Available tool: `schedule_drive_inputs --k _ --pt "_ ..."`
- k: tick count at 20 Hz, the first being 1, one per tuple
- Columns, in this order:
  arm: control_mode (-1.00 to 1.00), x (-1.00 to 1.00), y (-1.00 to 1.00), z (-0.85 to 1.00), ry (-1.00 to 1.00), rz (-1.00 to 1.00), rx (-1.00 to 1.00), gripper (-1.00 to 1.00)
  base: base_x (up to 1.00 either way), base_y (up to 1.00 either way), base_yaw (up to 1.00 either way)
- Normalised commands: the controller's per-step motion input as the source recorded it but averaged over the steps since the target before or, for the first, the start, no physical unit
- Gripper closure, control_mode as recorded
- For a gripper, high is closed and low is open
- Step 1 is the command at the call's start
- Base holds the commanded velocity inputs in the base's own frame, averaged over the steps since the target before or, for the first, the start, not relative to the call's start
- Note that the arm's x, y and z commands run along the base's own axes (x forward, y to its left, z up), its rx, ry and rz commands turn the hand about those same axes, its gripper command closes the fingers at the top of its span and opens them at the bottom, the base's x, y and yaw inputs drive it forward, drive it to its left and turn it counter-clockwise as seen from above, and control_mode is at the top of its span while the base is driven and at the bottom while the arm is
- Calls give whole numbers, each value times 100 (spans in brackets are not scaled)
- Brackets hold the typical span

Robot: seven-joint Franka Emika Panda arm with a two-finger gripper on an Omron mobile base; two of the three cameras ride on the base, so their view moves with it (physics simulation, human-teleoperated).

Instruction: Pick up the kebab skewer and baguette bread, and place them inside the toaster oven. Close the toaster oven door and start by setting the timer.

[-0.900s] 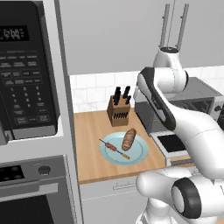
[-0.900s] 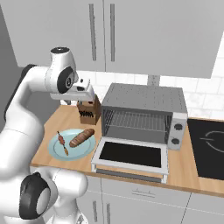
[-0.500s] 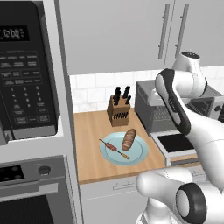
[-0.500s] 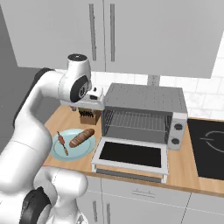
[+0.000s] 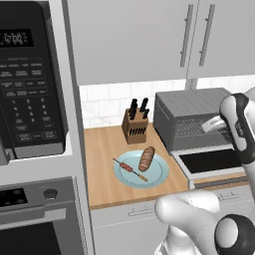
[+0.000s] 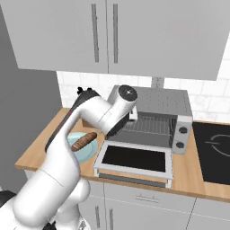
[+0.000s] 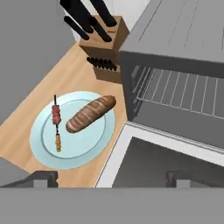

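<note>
The kebab skewer [image 7: 57, 123] and the golden-brown baguette bread [image 7: 90, 113] lie side by side on a pale blue plate [image 7: 72, 151], the skewer on the side away from the oven. The toaster oven [image 7: 175, 52] stands to their right with its wire rack [image 7: 183, 92] bare. The toaster oven door [image 7: 162, 164] hangs down flat and open. My gripper [image 7: 111, 179] hovers open and empty above the door's left edge, beside the plate. The baguette bread [image 5: 146, 158], kebab skewer [image 5: 130, 169] and toaster oven [image 5: 191, 117] are also in the left base view.
A wooden knife block [image 5: 135, 127] stands behind the plate against the tiled wall. A black microwave [image 5: 30, 84] sits over a wall oven at the far left. A dark cooktop [image 6: 211, 152] lies right of the toaster oven. My arm [image 6: 101, 114] crosses in front of the oven's left side.
My arm has swung rightward and down from above the knife block to the front of the toaster oven. The food on the plate has not moved.
</note>
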Motion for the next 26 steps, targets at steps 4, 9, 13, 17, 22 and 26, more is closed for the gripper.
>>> schedule_drive_inputs --k 4,9,13,17,22,26 --pt "-100 30 -10 -55 -53 30 14 -100 0 0 0" --pt "-100 42 -11 -28 -27 15 12 -100 0 0 0" --pt "-100 62 -16 -3 -14 8 10 -100 0 0 0" --pt "-100 28 -31 -3 -7 1 9 -100 0 0 0" --pt "-100 20 -25 -14 -5 -1 4 -100 0 0 0" --pt "-100 46 -24 -6 0 -2 3 -100 0 0 0"
